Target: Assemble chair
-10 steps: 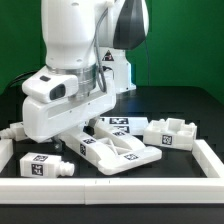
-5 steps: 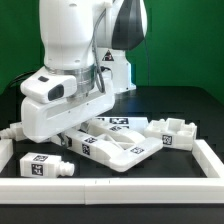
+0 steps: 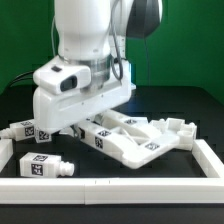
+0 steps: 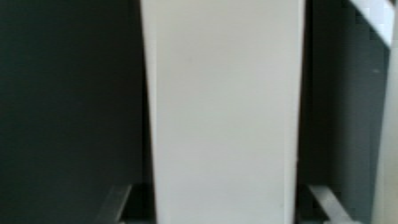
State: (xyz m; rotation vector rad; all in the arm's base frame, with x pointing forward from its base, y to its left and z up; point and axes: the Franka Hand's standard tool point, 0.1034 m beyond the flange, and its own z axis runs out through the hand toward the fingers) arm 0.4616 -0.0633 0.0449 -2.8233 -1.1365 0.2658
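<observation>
A large white chair panel (image 3: 137,141) with black-and-white tags lies tilted in the middle of the table, its end toward the exterior view's left raised under my hand. My gripper (image 3: 88,124) is shut on that end, and a fingertip shows below the hand's body in the exterior view. In the wrist view the panel (image 4: 222,100) fills the gap of my gripper (image 4: 222,207) as a broad white strip, with a dark finger (image 4: 121,205) pressed against each side. A smaller blocky chair part (image 3: 172,126) lies just behind the panel at the exterior view's right.
A tagged white bar (image 3: 24,130) lies at the exterior view's left. A tagged white block (image 3: 46,167) sits near the front. A raised white border (image 3: 120,188) runs along the front and right edges of the black table. A green backdrop stands behind.
The jaws have closed on the panel. My hand has shifted toward the exterior view's right and slightly up, dragging and tilting the panel with it.
</observation>
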